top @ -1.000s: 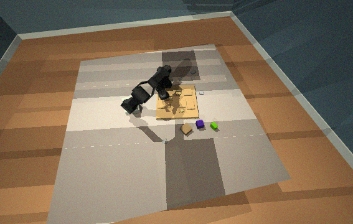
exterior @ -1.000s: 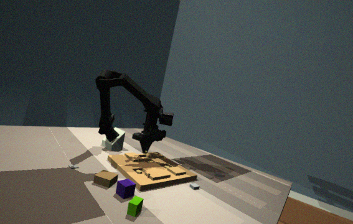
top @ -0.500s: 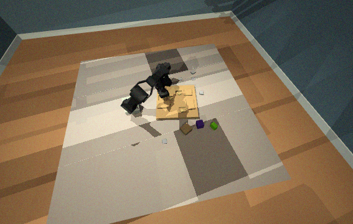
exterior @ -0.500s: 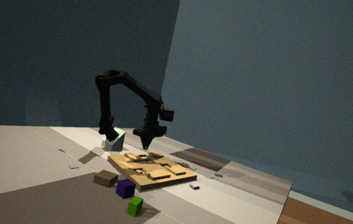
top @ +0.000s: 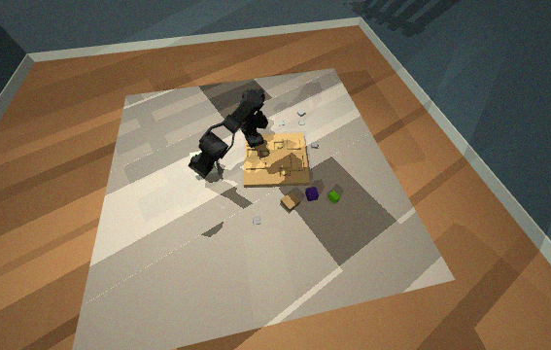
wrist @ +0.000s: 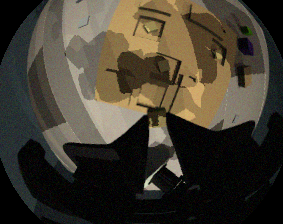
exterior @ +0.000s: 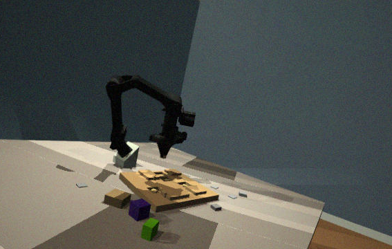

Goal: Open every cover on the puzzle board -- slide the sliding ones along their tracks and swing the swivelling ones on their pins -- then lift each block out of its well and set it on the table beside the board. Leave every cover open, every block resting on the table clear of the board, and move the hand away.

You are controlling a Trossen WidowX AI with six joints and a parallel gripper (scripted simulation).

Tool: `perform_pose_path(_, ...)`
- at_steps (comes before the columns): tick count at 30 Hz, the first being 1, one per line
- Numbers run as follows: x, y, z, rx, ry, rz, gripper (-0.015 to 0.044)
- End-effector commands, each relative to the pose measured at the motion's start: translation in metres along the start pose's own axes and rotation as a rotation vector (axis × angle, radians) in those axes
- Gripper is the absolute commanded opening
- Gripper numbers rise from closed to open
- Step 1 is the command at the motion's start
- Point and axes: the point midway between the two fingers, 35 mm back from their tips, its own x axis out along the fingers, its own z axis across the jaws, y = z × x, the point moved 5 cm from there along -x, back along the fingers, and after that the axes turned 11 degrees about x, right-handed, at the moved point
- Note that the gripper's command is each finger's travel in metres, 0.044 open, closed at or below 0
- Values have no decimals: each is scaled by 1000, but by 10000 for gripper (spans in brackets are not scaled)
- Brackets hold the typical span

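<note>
My gripper (exterior: 163, 158) (wrist: 156, 117) is shut on a small tan block (wrist: 157, 119) and holds it above the wooden puzzle board (top: 256, 183) (exterior: 189, 204) (wrist: 117, 45), near one board edge in the wrist view. Flat raised covers (exterior: 178, 196) (exterior: 196, 189) lie on the board. Square outlines on it show pale pieces (wrist: 151, 27) (wrist: 218, 54); whether these are blocks or knobs is unclear. A larger tan block (top: 290, 201) (exterior: 117, 198), a purple block (top: 312, 193) (exterior: 140, 209) (wrist: 246, 46) and a green block (top: 334, 196) (exterior: 150, 229) (wrist: 246, 30) rest on the table.
Small grey chips (top: 301, 113) (top: 315, 145) (top: 257, 221) (exterior: 216, 207) (exterior: 81, 185) lie scattered around the board. The arm's pale base (exterior: 131, 157) stands beside the board. Dark shadows cross the board and table.
</note>
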Motion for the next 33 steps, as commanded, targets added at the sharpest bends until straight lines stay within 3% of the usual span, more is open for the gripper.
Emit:
perform_pose_path(1,-8,0,1,6,-7,-4,80)
perform_pose_path(33,-25,-67,101,8,-14,-7,80)
